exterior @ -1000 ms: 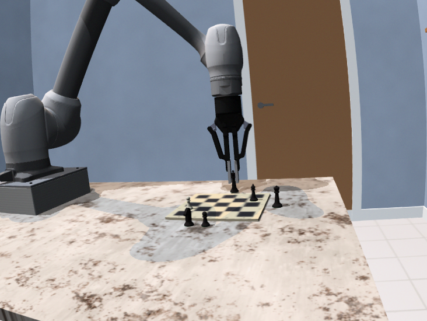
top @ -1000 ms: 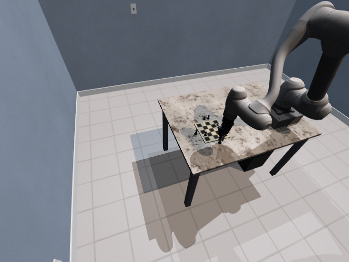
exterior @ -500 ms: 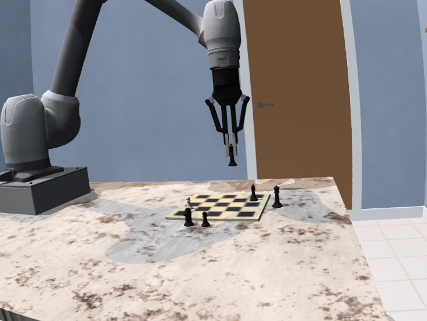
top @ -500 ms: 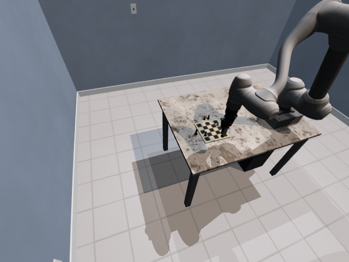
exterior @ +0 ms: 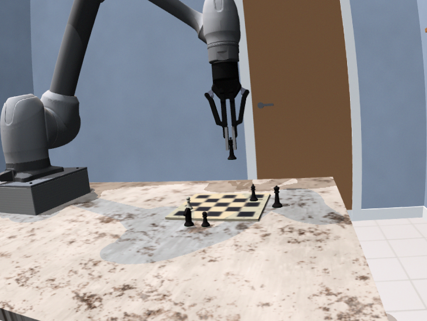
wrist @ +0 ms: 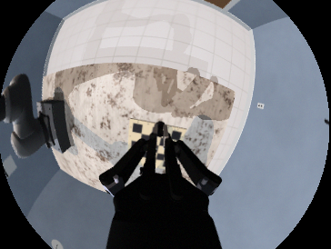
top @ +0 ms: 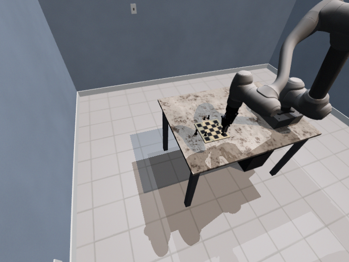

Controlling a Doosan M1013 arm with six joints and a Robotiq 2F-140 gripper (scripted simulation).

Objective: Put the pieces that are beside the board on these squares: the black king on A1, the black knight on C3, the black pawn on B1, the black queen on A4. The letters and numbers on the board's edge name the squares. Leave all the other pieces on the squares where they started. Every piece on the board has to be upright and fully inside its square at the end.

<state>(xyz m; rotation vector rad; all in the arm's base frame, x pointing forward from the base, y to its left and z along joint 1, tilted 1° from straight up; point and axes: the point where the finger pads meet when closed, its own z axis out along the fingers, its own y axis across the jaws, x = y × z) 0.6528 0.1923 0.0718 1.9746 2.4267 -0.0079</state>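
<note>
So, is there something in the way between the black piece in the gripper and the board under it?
Nothing visible. The gripper holds the black piece high above the board, with only air below; the standing pieces sit lower, at the edges.

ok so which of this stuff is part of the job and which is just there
Job: chessboard, held black piece, tall black piece, stocky black piece, black pawn.
Just there: white piece on the board, door, wall plate.

The marbled table [exterior: 241, 276] carries the chessboard [exterior: 238, 214] near its middle. Directly on the tabletop stand three black pieces: two [exterior: 188, 217] [exterior: 205, 219] just beside the board's near-left corner, and one [exterior: 276, 196] beside its far-right corner. The arm's dark pedestal [exterior: 74, 186] sits well left of the board.
</note>
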